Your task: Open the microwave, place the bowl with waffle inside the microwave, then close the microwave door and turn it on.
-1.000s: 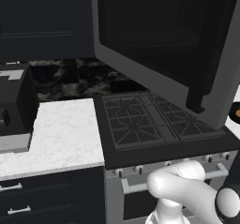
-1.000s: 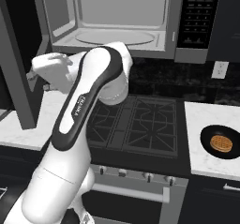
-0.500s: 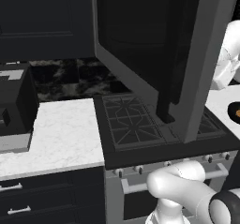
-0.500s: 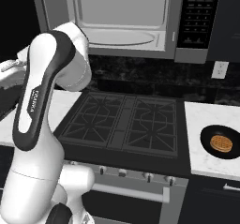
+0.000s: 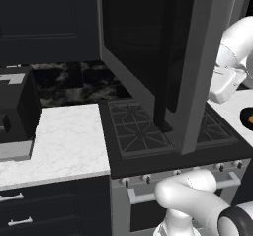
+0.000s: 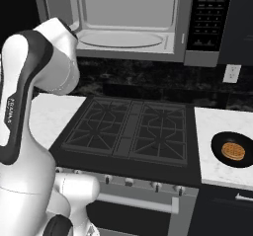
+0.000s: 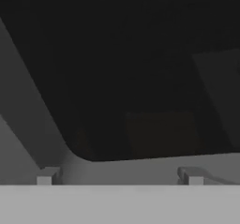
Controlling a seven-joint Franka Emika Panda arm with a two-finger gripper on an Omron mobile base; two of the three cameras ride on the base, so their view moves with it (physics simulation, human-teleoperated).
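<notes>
The microwave [image 6: 205,18] hangs above the stove with its cavity open, showing the pale round turntable [image 6: 123,38]. The microwave door [image 5: 138,47] stands swung far out, its black bar handle [image 5: 165,97] and grey edge [image 5: 197,82] facing the left base camera. The black bowl [image 6: 232,151] with a brown waffle rests on the white counter right of the stove, and shows at the right edge [image 5: 247,116]. My gripper [image 7: 117,177] is open, fingertips [image 7: 47,176] wide apart with nothing between them, close to the door's dark window [image 7: 131,78] and grey frame [image 7: 28,138].
A black gas stove [image 6: 128,129] lies under the microwave. A small black boxy appliance [image 5: 12,111] sits on the white counter [image 5: 64,141] to the left. My white arm [image 6: 34,82] rises at the stove's left side. Dark cabinets hang above.
The door has swung further open to the left. My arm has swept from over the stove to the left, following the door.
</notes>
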